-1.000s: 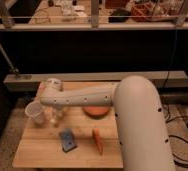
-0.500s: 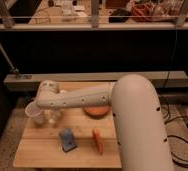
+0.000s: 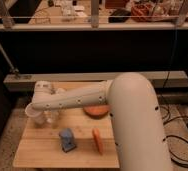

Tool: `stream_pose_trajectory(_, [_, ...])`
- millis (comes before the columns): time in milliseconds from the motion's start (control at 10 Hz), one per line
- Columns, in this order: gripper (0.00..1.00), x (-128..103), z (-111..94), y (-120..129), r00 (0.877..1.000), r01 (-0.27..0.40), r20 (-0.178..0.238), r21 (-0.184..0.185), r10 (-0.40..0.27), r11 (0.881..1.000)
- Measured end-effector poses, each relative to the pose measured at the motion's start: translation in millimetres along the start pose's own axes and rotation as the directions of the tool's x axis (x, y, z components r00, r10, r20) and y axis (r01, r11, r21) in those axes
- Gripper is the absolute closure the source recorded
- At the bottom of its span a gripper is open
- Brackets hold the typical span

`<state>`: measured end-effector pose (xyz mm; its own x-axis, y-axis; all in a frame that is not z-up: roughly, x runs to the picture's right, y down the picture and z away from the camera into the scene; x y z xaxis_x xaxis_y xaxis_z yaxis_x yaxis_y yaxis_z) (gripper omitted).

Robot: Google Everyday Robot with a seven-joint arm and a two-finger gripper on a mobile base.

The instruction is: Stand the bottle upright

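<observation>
The job could not be called done: a small pale shape, taken to be the bottle (image 3: 52, 120), was seen at the back left of the wooden table (image 3: 39, 152), just beside the clear cup (image 3: 34, 112), but it was mostly hidden, so whether it was lying down or standing up could not be told. The gripper (image 3: 49, 113) was held low at the end of the white arm (image 3: 79, 99), right over that spot and close to the cup. How far it was opened, and whether the bottle was held or only touched, could not be told.
</observation>
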<state>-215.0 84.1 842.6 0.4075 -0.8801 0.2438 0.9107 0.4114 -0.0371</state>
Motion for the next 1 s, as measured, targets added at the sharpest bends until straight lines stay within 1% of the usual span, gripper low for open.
stream_pose_trajectory(200, [1.00,2.4,-2.5,0.9,1.000,0.014,-0.017,-0.003,-0.014,1.000])
stream_pose_trajectory(400, [1.00,1.1,-7.7,-6.4,0.999,0.032,-0.033,0.013,-0.032,0.999])
stream_pose_trajectory(500, [1.00,-0.2,-10.4,-9.9,0.999,0.033,-0.033,0.018,-0.032,0.999])
stream_pose_trajectory(600, [1.00,-1.5,-11.3,-7.3,1.000,0.004,-0.013,0.029,-0.004,1.000])
stream_pose_trajectory(700, [1.00,-1.8,-13.7,2.3,0.999,-0.038,0.012,0.041,0.038,0.998])
stream_pose_trajectory(800, [1.00,-1.4,-18.0,14.2,0.996,-0.081,0.042,0.061,0.079,0.995])
stream_pose_trajectory(900, [1.00,-1.0,-22.4,33.6,0.989,-0.134,0.081,0.084,0.127,0.987])
stream_pose_trajectory(1000, [1.00,-0.9,-27.9,49.3,0.978,-0.182,0.119,0.111,0.169,0.977])
